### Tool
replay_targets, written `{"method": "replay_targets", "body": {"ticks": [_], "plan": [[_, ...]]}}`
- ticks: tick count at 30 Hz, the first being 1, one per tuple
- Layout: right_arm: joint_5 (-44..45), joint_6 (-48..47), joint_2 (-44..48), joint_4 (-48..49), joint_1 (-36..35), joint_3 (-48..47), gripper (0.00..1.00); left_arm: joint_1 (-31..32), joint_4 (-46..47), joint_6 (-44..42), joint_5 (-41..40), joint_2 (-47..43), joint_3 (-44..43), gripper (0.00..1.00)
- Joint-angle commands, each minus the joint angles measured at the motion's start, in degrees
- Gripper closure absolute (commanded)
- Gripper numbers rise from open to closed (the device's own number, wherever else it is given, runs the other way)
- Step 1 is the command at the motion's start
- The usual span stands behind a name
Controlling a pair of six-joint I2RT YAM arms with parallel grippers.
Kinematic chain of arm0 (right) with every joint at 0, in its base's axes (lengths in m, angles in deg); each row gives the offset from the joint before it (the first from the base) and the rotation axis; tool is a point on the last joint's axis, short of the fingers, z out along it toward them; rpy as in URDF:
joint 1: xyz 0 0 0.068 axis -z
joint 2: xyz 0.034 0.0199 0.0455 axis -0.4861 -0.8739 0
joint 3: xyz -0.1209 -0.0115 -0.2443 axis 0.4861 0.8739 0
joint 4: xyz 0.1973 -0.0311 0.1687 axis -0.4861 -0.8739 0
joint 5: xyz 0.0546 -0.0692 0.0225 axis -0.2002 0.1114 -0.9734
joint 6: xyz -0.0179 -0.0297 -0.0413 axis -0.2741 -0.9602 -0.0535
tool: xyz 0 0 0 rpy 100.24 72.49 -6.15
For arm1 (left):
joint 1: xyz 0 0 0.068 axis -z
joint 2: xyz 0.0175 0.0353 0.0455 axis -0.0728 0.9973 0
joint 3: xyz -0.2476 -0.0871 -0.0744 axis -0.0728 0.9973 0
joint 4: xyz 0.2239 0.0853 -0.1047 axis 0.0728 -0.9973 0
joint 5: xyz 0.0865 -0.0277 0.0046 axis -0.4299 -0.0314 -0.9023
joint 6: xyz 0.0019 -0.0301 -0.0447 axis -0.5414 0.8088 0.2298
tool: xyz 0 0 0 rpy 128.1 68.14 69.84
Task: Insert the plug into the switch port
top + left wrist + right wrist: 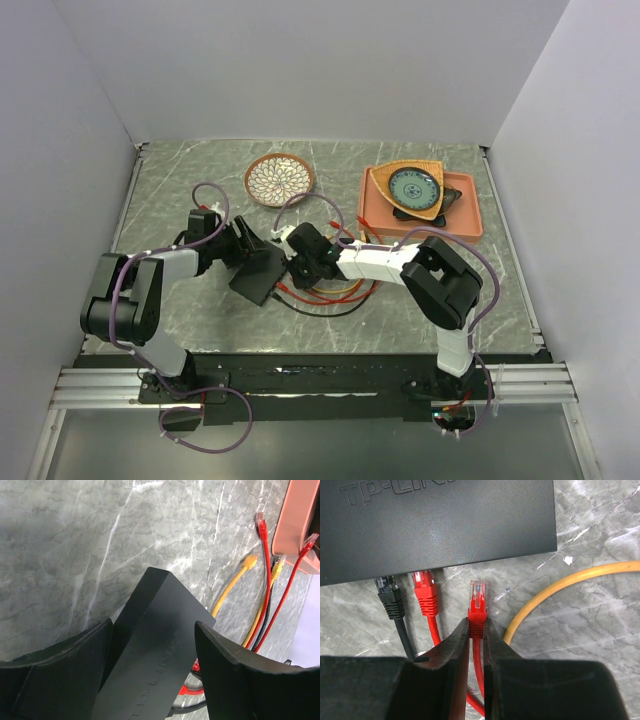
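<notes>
Surface: grey veined marble table (pixel 180 190), white walls on three sides. Orange tray (pixel 470 225) at 1 o'clock, woven plate (pixel 280 179) at 12.
Switch: the switch (pixel 258 272) sits just left of centre, tilted.
Left gripper (pixel 154 630): clamped across the switch's flanks.
Right gripper (pixel 477 630): pinched tight on the red plug (pixel 478 597), whose tip is just short of the port edge, not in yet.
Right wrist only: black plug (pixel 387 587) and second red plug (pixel 423 580) at the switch's edge, 11 o'clock.
Left wrist only: loose yellow plug (pixel 250 560) near the tray corner, 1 o'clock.
</notes>
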Motion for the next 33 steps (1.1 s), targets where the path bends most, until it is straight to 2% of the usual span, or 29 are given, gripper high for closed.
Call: {"method": "replay_targets", "body": {"ticks": [1,33], "plan": [[-0.28,-0.80,0.80,-1.50,-1.01,-0.39,1.00,0.47,-4.79,-1.64,-2.23,2.15,0.29,0.27],[0.42,0.52,-1.58,0.61,-2.24,-4.96,1.00,1.00,-2.59,-2.00,0.58,4.87,1.96,0.36]]}}
